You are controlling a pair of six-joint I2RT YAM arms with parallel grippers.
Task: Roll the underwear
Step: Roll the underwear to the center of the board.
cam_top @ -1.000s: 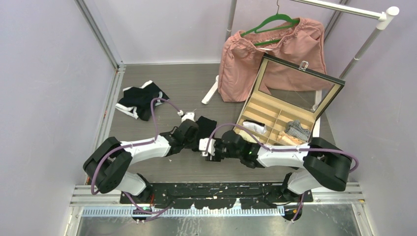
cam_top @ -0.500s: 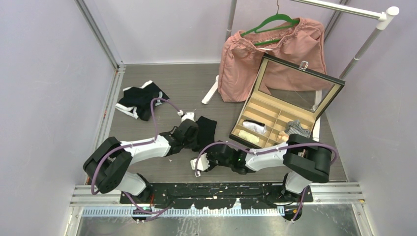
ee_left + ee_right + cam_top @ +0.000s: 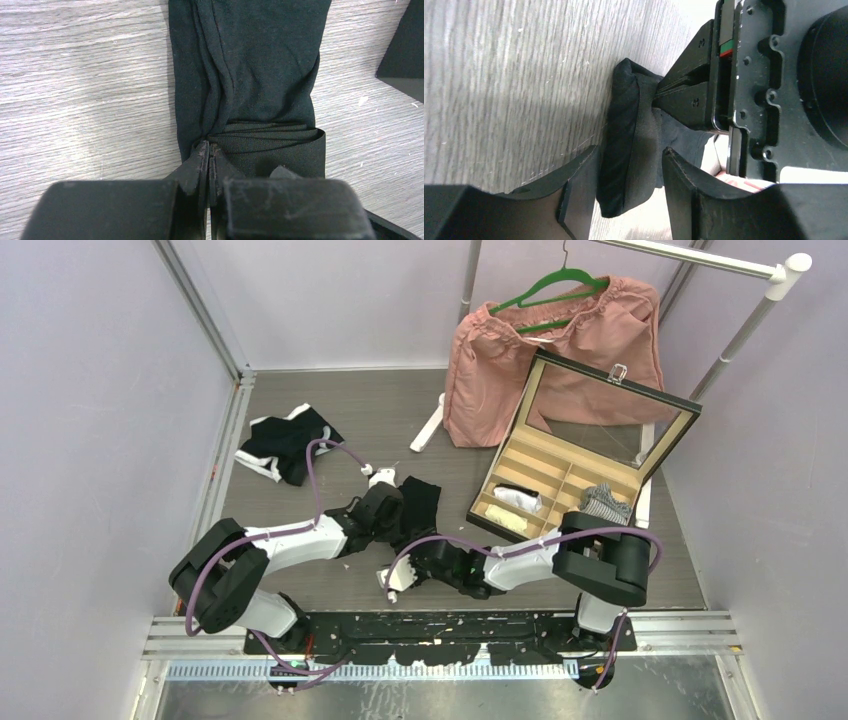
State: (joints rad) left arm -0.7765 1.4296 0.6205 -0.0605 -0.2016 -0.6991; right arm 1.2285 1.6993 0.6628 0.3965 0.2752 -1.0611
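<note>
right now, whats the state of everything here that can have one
black underwear, folded into a strip, near end turned over, pinched by the left gripper
left gripper, shut on the black underwear
right gripper, open, holding nothing
black-and-white underwear, crumpled, unrolled, at the far left
compartment box, lid open, some rolled items inside
pink garment, hanging on the green hanger

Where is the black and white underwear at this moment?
In the top view, the black and white underwear lies on the far left of the table, beside the metal rail, well left of the pink garment.
</note>
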